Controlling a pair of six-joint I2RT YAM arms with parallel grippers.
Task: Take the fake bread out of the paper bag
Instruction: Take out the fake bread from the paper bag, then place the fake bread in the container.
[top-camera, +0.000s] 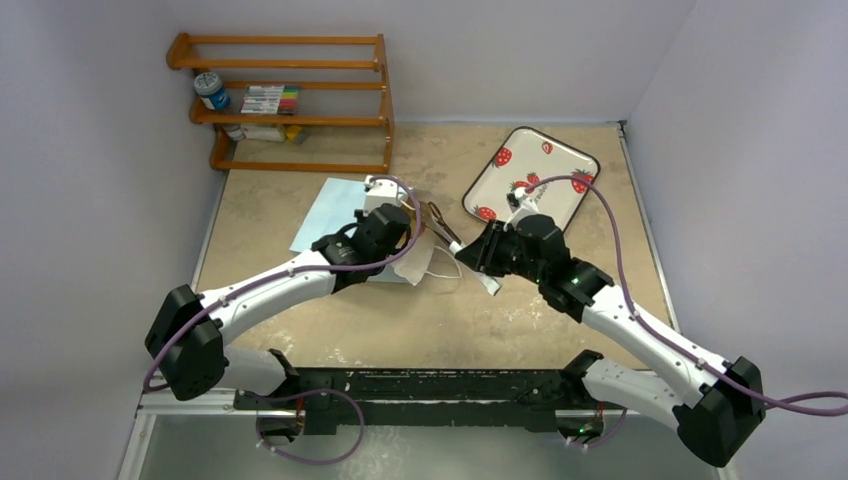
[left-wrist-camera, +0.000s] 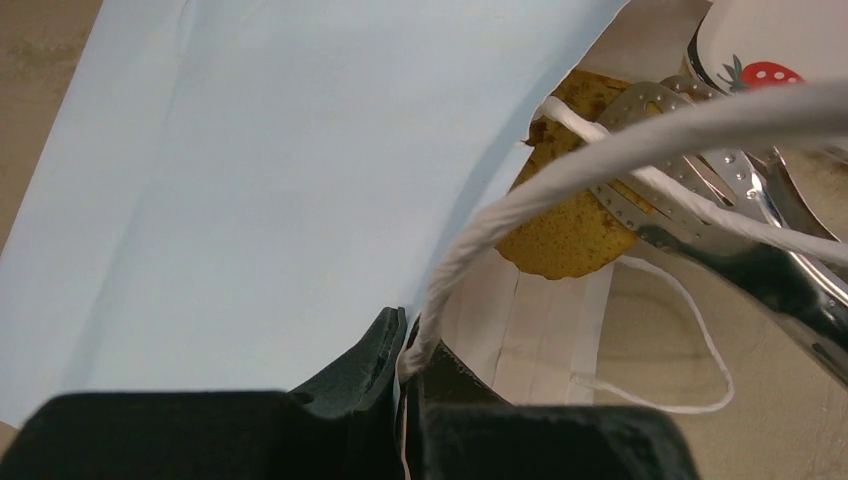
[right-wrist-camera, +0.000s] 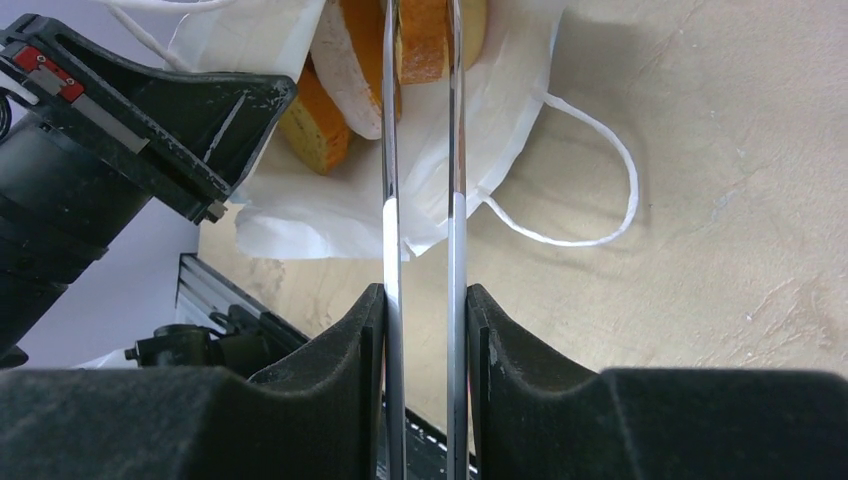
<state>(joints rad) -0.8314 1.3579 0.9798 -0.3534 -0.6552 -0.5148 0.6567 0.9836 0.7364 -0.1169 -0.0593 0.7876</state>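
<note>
The light blue paper bag (top-camera: 325, 215) lies on its side with its white mouth facing right; its blue side fills the left wrist view (left-wrist-camera: 300, 150). My left gripper (left-wrist-camera: 410, 355) is shut on the bag's rim where a white cord handle (left-wrist-camera: 600, 160) is attached. My right gripper (right-wrist-camera: 425, 300) is shut on metal tongs (right-wrist-camera: 390, 150). The tongs' perforated heads (left-wrist-camera: 640, 100) clasp a golden-brown toast slice (left-wrist-camera: 570, 235) at the bag's mouth. In the right wrist view that slice (right-wrist-camera: 420, 40) sits between the tong arms, beside a pale roll with orange centre (right-wrist-camera: 350, 70) and another golden piece (right-wrist-camera: 310, 125).
A white strawberry-print tray (top-camera: 560, 150) lies at the back right, just beyond my right gripper (top-camera: 480, 250). A wooden shelf (top-camera: 300, 120) with markers and a jar stands at the back left. The second cord handle (right-wrist-camera: 600, 140) lies looped on the table. Walls close both sides.
</note>
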